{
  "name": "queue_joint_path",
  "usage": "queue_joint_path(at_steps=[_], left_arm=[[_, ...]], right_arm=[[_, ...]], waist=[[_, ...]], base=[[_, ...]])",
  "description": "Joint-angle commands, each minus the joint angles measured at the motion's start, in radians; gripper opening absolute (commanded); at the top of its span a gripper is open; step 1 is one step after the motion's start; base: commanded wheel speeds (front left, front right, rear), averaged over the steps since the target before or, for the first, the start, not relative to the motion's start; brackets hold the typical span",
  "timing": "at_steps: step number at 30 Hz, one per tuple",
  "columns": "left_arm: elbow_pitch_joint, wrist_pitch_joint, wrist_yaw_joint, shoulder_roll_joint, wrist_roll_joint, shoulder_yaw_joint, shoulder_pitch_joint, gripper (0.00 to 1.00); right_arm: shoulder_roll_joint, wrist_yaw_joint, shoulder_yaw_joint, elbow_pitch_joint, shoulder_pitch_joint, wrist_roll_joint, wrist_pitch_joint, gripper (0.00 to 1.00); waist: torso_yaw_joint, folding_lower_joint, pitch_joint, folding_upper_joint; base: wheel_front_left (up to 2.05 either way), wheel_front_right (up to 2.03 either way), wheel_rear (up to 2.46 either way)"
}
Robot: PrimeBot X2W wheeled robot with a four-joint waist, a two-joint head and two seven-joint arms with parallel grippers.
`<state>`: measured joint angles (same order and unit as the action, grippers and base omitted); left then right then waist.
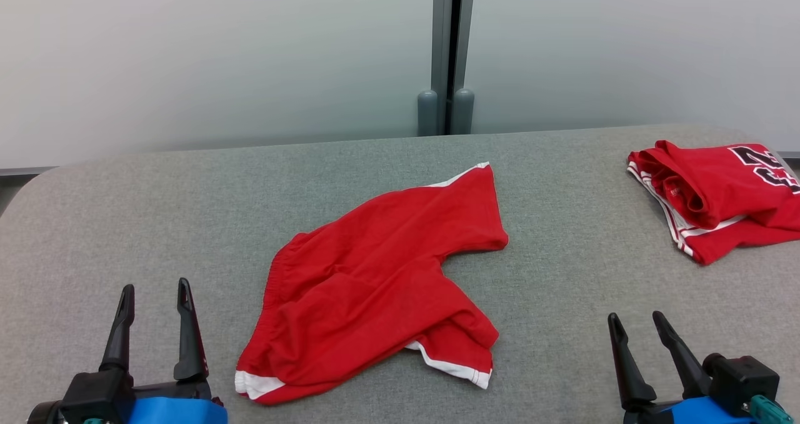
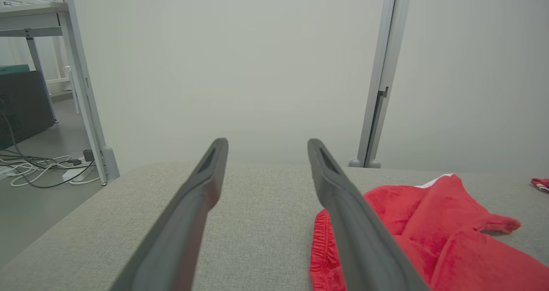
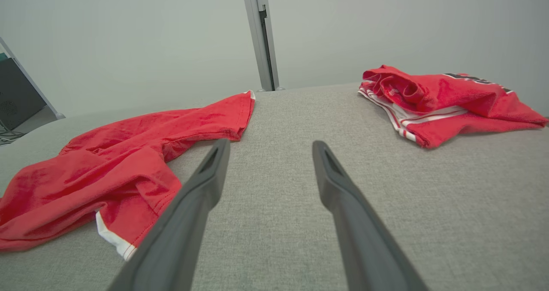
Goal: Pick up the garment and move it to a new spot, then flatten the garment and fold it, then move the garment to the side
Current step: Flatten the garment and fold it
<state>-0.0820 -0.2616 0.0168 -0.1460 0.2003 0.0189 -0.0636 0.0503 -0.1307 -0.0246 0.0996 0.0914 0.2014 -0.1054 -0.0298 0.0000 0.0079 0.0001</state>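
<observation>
A pair of red shorts with white trim, the garment (image 1: 375,280), lies crumpled in the middle of the grey table (image 1: 562,249); it also appears at the right of the left wrist view as the garment (image 2: 437,235) and at the left of the right wrist view as the garment (image 3: 107,162). My left gripper (image 1: 155,294) stands open at the lower left, left of the garment and apart from it, nothing between its fingers (image 2: 201,196). My right gripper (image 1: 637,324) stands open at the lower right over bare table, its fingers (image 3: 339,188) empty.
A second red garment (image 1: 712,196) with white stripes and a dark number lies folded at the table's far right, seen too in the right wrist view (image 3: 437,102). Pale wall panels with a grey post (image 1: 447,55) stand behind the table. Cables (image 2: 38,166) lie on the floor to the left.
</observation>
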Motion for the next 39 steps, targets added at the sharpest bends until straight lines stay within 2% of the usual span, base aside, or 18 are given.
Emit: queue_joint_path(at_steps=[1, 7, 14, 20, 34, 38, 39], left_arm=[[-0.001, -0.004, -0.006, 0.004, -0.009, -0.002, -0.007, 1.0], [-0.006, -0.004, -0.016, 0.016, -0.024, -0.017, -0.007, 1.0], [-0.011, -0.005, -0.028, 0.032, -0.035, -0.025, 0.003, 1.0], [-0.017, -0.005, -0.041, 0.045, -0.045, -0.022, 0.019, 1.0], [-0.036, -0.005, -0.062, 0.065, -0.063, -0.034, 0.047, 1.0], [-0.038, -0.005, -0.064, 0.07, -0.065, -0.034, 0.051, 1.0], [-0.039, -0.005, -0.065, 0.072, -0.066, -0.035, 0.051, 1.0]], right_arm=[[0.0, 0.0, -0.001, -0.005, 0.012, -0.006, 0.003, 1.0], [0.0, 0.0, 0.053, -0.002, -0.012, -0.012, 0.014, 1.0], [0.001, 0.0, 0.226, 0.055, -0.01, 0.006, 0.032, 1.0], [0.001, 0.0, 0.331, 0.196, -0.054, 0.038, 0.004, 1.0], [0.001, 0.0, 0.433, 0.524, -0.228, 0.127, -0.084, 1.0], [0.001, 0.0, 0.468, 0.606, -0.269, 0.118, -0.101, 1.0], [0.001, 0.0, 0.474, 0.622, -0.277, 0.127, -0.104, 0.95]], waist=[[0.002, 0.0, 0.0, -0.0001], [0.007, 0.0, 0.001, -0.0001], [0.021, 0.0, 0.006, -0.0001], [0.045, 0.0, 0.022, -0.0001], [0.093, 0.0, 0.048, -0.0001], [0.098, 0.0, 0.053, -0.0001], [0.099, 0.0, 0.055, -0.0001]], base=[[0.0, 0.0, 0.0], [0.0, 0.0, 0.0], [0.0, 0.0, 0.0], [0.0, 0.0, 0.0], [0.0, 0.0, 0.0], [0.0, 0.0, 0.0], [0.0, 0.0, 0.0]])
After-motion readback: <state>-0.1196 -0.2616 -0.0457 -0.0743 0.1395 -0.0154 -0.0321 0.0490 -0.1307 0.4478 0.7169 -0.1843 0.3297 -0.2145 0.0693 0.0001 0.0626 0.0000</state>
